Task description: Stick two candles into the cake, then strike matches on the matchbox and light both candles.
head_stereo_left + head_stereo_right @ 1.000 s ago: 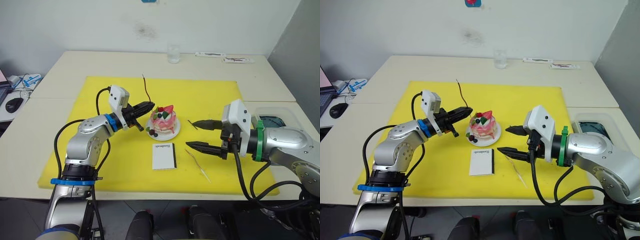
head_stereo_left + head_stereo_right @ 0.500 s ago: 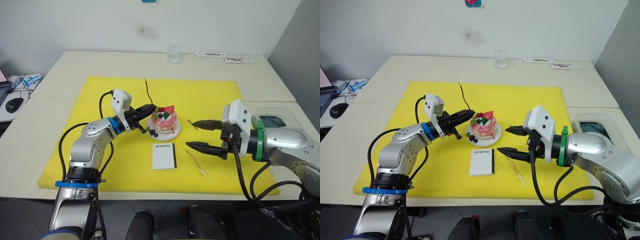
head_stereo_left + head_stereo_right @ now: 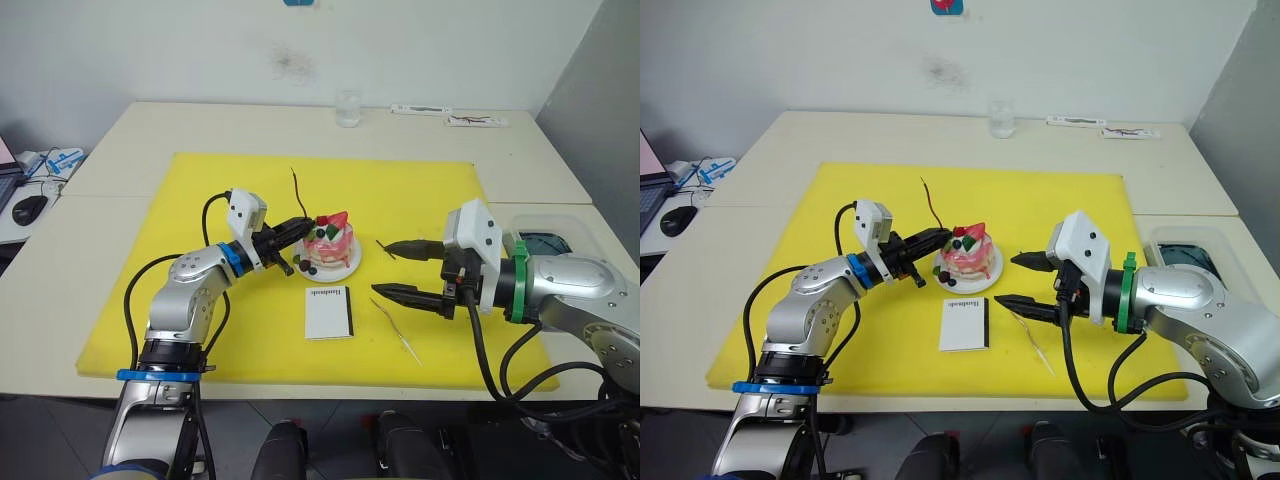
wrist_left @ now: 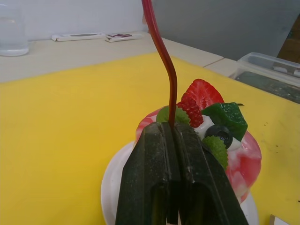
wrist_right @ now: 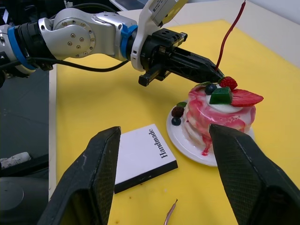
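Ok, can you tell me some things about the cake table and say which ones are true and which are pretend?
1. The left end effector is shut on a candle. True.
2. The right end effector is holding the matchbox. False: it is open and holds nothing; the matchbox lies on the yellow mat.
3. A strawberry sits on top of the cake. True.
4. Both candles stand in the cake. False: one is in the left end effector at the cake's top, the other candle lies on the mat.
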{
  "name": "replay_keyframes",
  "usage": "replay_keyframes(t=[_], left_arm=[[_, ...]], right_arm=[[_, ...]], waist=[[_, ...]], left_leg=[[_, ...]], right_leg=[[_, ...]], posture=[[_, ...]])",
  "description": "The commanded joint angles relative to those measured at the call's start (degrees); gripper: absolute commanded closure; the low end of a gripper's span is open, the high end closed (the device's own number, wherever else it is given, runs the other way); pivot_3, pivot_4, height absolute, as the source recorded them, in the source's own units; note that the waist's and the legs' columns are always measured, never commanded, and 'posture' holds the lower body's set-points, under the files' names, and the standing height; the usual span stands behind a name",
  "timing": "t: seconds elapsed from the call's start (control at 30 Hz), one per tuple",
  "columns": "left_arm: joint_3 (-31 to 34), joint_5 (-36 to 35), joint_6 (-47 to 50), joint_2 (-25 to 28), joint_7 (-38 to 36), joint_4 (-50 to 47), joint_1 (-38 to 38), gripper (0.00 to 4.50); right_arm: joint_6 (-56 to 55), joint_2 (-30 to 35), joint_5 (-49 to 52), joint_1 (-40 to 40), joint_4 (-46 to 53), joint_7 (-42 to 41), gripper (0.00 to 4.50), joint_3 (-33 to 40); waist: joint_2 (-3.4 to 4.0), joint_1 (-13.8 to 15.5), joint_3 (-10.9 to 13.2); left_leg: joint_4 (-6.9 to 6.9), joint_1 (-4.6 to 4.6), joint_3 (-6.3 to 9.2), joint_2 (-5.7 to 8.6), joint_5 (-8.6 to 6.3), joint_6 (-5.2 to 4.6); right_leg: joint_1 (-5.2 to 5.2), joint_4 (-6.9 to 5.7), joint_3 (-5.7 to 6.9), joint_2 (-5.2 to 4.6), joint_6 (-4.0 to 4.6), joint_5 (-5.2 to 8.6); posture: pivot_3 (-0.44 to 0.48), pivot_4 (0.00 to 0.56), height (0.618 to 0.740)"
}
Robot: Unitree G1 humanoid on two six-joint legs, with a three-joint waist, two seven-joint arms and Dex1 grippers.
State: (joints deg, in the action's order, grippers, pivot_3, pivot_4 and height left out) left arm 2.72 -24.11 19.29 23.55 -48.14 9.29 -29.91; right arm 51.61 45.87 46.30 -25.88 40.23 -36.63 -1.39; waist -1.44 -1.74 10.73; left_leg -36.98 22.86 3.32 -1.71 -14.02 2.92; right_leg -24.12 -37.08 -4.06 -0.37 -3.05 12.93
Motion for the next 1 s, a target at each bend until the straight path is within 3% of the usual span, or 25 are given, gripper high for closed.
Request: replay_keyframes(t=[0.03, 0.07, 0.4, 0.63, 0.7, 0.77, 0.87, 0.93, 1.0], left_arm=[[0.6, -0.9, 1.1, -0.5, 0.5, -1.3, -0.8, 4.50], [1.3, -1.5, 1.6, -0.6, 1.0, -1.5, -1.1, 4.50], [6.8, -6.4, 8.9, 2.1, 4.5, -9.4, 1.3, 1.36], [12.4, -9.9, 15.1, 7.4, 7.3, -16.3, 3.0, 1.36], [12.7, -10.0, 15.8, 11.1, 5.3, -19.1, 4.9, 1.36], [10.8, -7.5, 12.9, 18.1, -1.7, -23.6, 10.0, 1.36], [10.1, -9.4, 13.9, 25.1, -8.1, -30.7, 16.6, 0.79], [9.2, -12.2, 14.8, 28.7, -13.0, -36.9, 21.2, 0.17], [8.5, -15.3, 16.3, 30.4, -15.6, -41.6, 24.2, 0.02]], right_arm=[[-0.9, -0.1, -0.2, -0.6, 1.5, -0.4, 1.39, 0.4], [-0.9, -0.1, -0.2, -0.6, 1.5, -0.4, 1.39, 0.4], [-1.0, -0.4, 0.0, 0.2, 1.8, -0.1, 1.34, 0.8], [-2.5, -1.0, -1.1, 0.8, 1.2, 0.3, 1.34, 2.1], [-2.7, -0.1, -1.2, 1.6, 1.4, -0.1, 1.34, 3.0], [-1.9, 1.4, -0.1, 3.3, 2.3, -0.5, 1.34, 4.8], [-0.8, 3.8, 1.8, 7.2, 4.1, -1.1, 0.78, 7.8], [-1.1, 5.7, 1.1, 11.7, 5.7, -1.9, 0.13, 9.2], [-1.3, 6.7, 0.6, 15.8, 7.2, -1.9, 0.01, 10.4]], waist=[[0.00, 0.0, 0.0], [0.00, 0.0, 0.0], [0.00, -0.1, 0.0], [0.00, -0.1, 0.0], [0.00, -0.2, 0.0], [0.00, -0.1, 0.0], [0.00, -0.1, 0.0], [-0.01, 0.2, 0.0], [-0.02, 0.4, 0.0]], left_leg=[[0.00, 0.00, 0.00, 0.00, 0.00, 0.00], [0.00, 0.00, 0.00, 0.00, 0.00, 0.00], [0.01, 0.00, 0.01, 0.00, 0.00, 0.00], [-0.01, -0.01, 0.03, 0.00, 0.00, 0.00], [0.01, -0.02, 0.02, 0.00, 0.00, 0.00], [0.04, -0.02, 0.02, -0.01, 0.00, 0.00], [0.11, -0.02, -0.04, -0.02, -0.01, 0.01], [0.10, 0.01, -0.03, -0.03, -0.01, 0.02], [0.09, 0.03, 0.01, -0.04, -0.01, 0.02]], right_leg=[[0.00, 0.00, 0.00, 0.00, 0.00, 0.00], [0.00, 0.00, 0.00, 0.00, 0.00, 0.00], [-0.01, 0.00, 0.00, 0.00, 0.00, 0.00], [-0.01, -0.03, 0.01, 0.00, -0.02, -0.01], [-0.03, -0.03, 0.00, 0.00, -0.01, 0.00], [-0.03, -0.03, 0.00, 0.00, 0.04, 0.02], [-0.06, 0.01, -0.02, -0.02, 0.15, 0.09], [-0.07, 0.01, 0.01, -0.04, 0.21, 0.17], [-0.03, 0.06, 0.06, -0.04, 0.40, 0.30]], posture=[[0.000, 0.150, 0.740], [0.000, 0.150, 0.740], [0.000, 0.150, 0.740], [0.000, 0.150, 0.740], [0.000, 0.150, 0.740], [0.000, 0.150, 0.740], [0.000, 0.150, 0.740], [0.000, 0.150, 0.740], [0.000, 0.150, 0.740]])
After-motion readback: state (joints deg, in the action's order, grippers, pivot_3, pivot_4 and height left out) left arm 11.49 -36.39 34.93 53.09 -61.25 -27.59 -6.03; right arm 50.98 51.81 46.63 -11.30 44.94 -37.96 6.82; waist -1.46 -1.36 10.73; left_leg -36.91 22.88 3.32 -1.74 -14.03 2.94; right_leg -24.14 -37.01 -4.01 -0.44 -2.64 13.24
